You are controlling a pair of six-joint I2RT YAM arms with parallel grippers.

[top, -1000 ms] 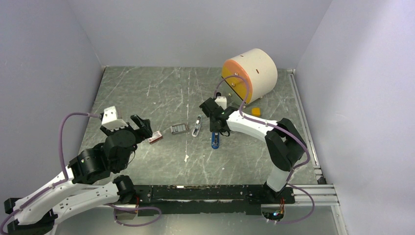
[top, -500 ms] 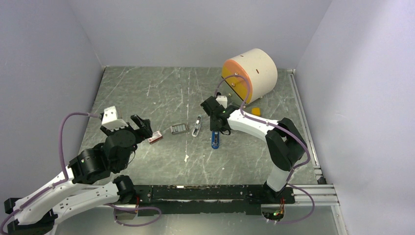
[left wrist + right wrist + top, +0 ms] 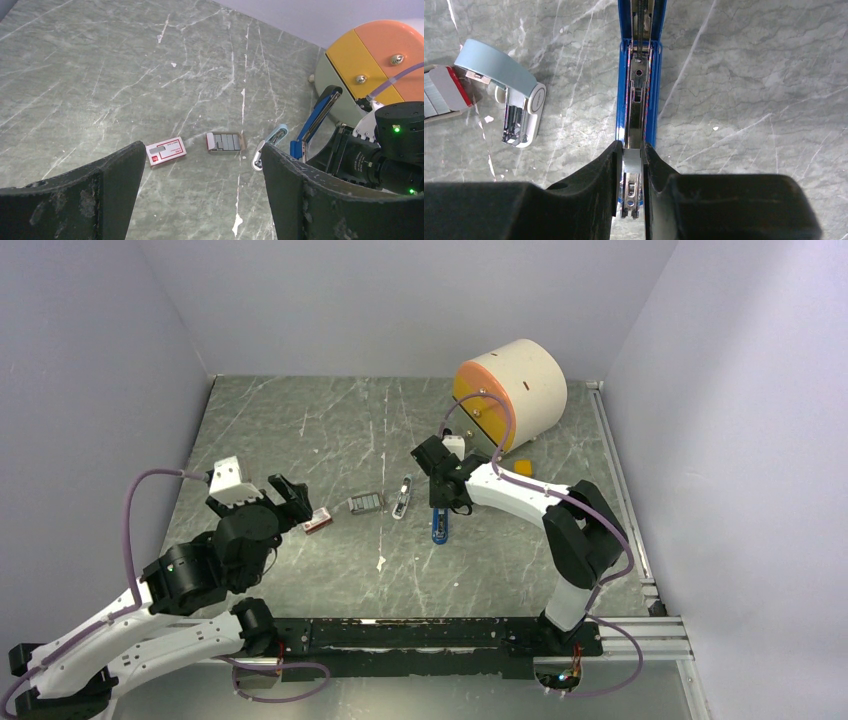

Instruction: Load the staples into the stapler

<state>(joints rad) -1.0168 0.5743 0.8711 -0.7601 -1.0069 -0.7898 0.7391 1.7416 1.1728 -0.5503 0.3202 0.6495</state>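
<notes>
The blue stapler (image 3: 439,527) lies open on the table, its metal channel (image 3: 638,95) facing up. My right gripper (image 3: 632,165) is shut on a short grey strip of staples (image 3: 632,161) and holds it over the near end of that channel, between the blue rails (image 3: 656,80). The rest of the staples (image 3: 227,141) lie as a dark-grey block in an open tray left of the stapler, also in the top view (image 3: 365,503). My left gripper (image 3: 200,200) is open and empty, raised over the table left of the staples (image 3: 290,498).
A red-and-white box (image 3: 165,151) lies left of the staples. A pale-blue-and-white piece (image 3: 516,100) lies between the staples and the stapler. A big cream cylinder with an orange and yellow face (image 3: 510,390) stands at the back right, with a small yellow piece (image 3: 523,467) beside it.
</notes>
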